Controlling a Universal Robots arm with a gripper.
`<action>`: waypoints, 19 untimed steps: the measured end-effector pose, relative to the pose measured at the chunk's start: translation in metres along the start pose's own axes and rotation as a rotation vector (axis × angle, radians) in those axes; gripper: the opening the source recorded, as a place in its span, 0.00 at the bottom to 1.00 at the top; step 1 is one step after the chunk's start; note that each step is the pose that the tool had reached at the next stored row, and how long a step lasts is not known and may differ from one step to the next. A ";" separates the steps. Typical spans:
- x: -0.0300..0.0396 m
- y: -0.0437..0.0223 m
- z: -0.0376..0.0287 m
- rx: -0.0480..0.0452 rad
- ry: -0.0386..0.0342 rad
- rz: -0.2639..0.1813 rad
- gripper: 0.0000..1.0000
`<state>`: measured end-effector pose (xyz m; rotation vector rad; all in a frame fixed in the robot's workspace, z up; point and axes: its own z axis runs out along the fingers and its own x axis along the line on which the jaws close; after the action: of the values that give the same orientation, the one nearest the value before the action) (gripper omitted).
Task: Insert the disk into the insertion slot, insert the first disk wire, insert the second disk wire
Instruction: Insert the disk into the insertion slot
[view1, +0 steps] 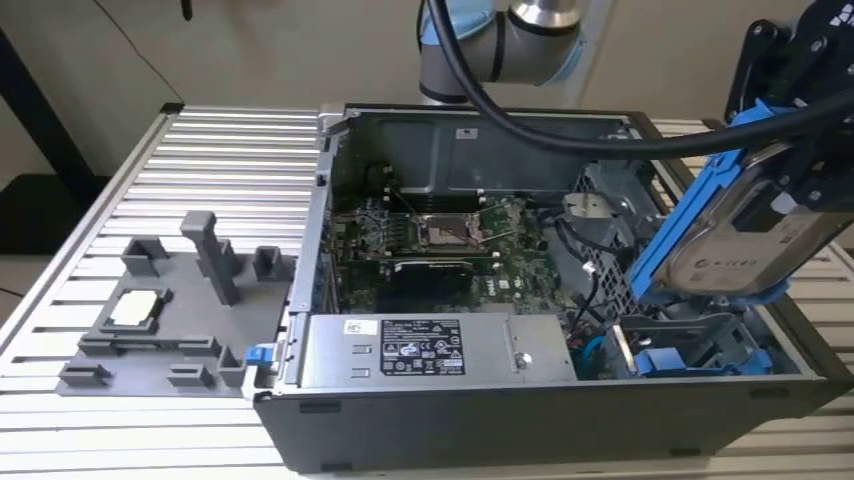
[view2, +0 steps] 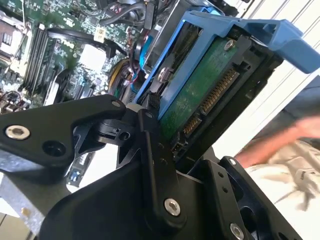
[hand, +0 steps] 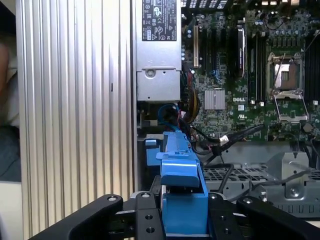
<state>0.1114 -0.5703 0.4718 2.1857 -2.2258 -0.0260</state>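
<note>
The disk (view1: 727, 250), silver-grey with a white label and clipped in a bright blue carrier, hangs tilted above the open computer case (view1: 320, 200), at the exterior view's right. My gripper (view1: 790, 195) is shut on it from above. Below it lies the insertion slot (view1: 681, 345), a grey bay with blue parts. In the second wrist view the disk's green board (view2: 200, 95) and connector pins sit between my black fingers (view2: 150, 145). In the first wrist view the blue carrier (hand: 180, 175) stands edge-on in my gripper (hand: 185, 215). Loose disk wires (view1: 587, 205) lie beside the bay.
A motherboard (view1: 441, 235) and a silver power supply (view1: 400, 350) fill the case. A grey fixture (view1: 147, 310) with several upright holders rests on the ribbed metal table (view1: 200, 150) at the exterior view's left. A blurred hand (view2: 295, 135) shows beyond the disk.
</note>
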 end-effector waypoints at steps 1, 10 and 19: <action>0.0000 0.0000 0.0008 0.0001 0.0001 0.000 0.33; -0.0001 -0.0007 0.0149 0.0033 0.0010 0.000 0.33; -0.0002 -0.0045 0.0254 0.0064 0.0030 0.000 0.33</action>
<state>0.1151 -0.5702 0.4463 2.1876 -2.2273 -0.0156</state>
